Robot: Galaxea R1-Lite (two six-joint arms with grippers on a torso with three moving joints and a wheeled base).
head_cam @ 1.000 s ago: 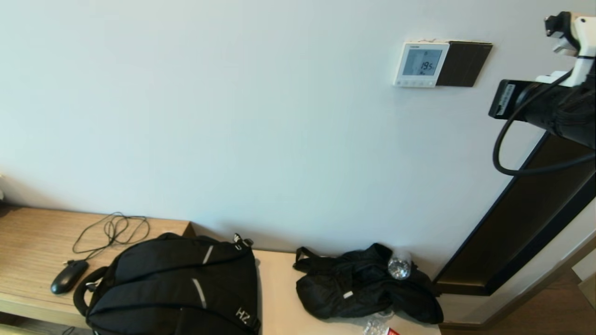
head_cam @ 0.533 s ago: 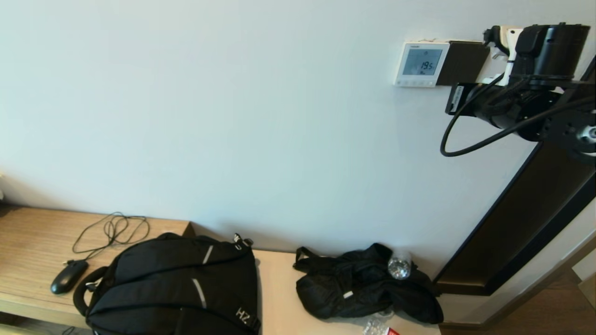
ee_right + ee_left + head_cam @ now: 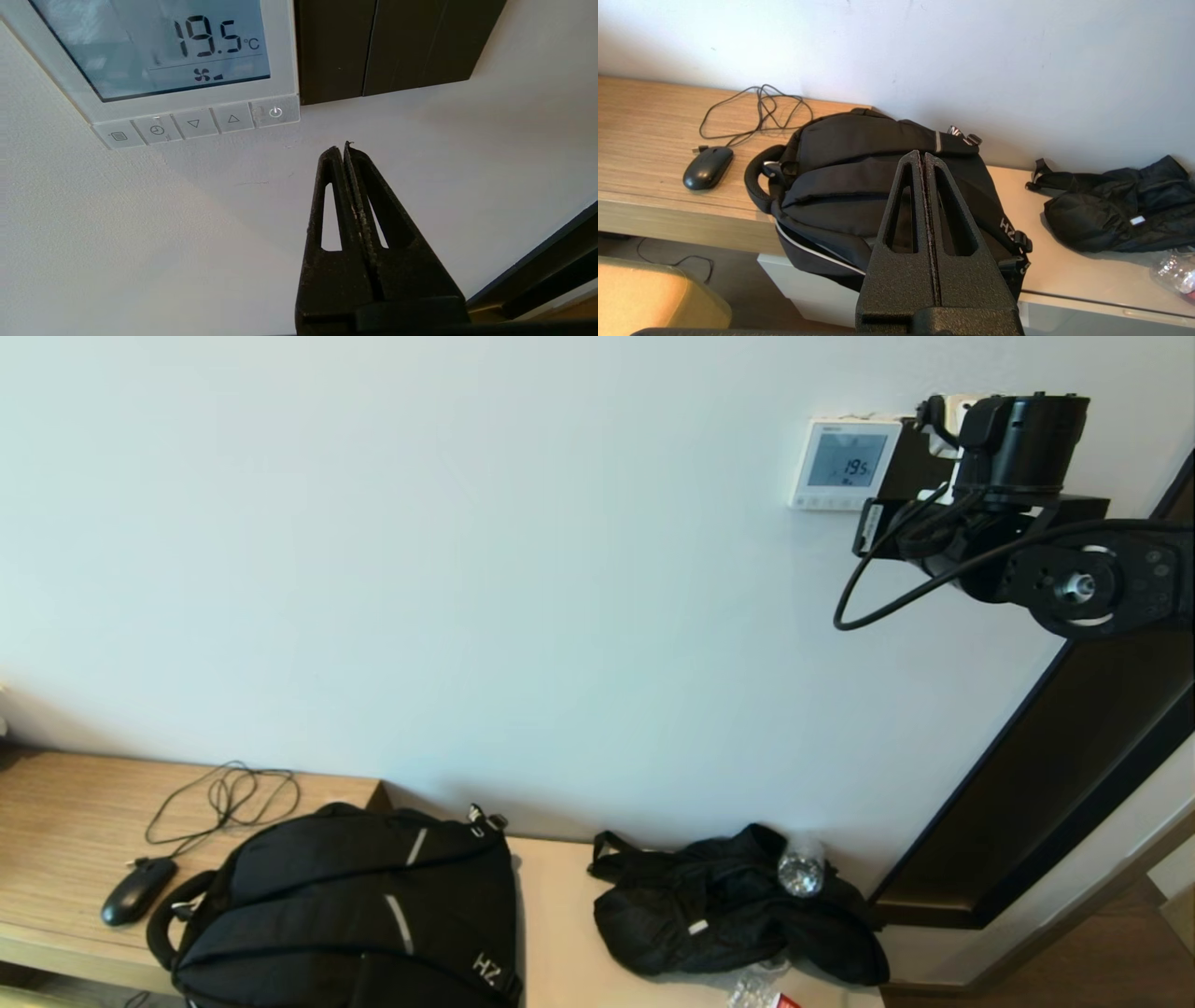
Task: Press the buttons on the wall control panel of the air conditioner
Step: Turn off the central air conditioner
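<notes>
The white wall control panel (image 3: 845, 465) shows 19.5 °C on its screen. In the right wrist view the panel (image 3: 154, 60) has a row of buttons along its lower edge: menu (image 3: 119, 136), clock (image 3: 157, 130), down (image 3: 193, 123), up (image 3: 233, 119) and power (image 3: 275, 112). My right gripper (image 3: 343, 147) is shut and empty. Its tip is close to the bare wall, just below and to the right of the power button, apart from it. My right arm (image 3: 1022, 448) is raised beside the panel. My left gripper (image 3: 923, 154) is shut and empty, held well back from a black backpack (image 3: 859, 186).
A dark wall plate (image 3: 383, 42) adjoins the panel's right side. Below are a wooden desk (image 3: 56, 821) with a mouse (image 3: 137, 889) and cable, the backpack (image 3: 355, 905), a black bag (image 3: 728, 905) with a plastic bottle (image 3: 800, 871), and a dark door frame (image 3: 1055, 775).
My right arm has moved left along the wall towards the control panel and now covers most of the dark plate beside it. The panel's reading is unchanged.
</notes>
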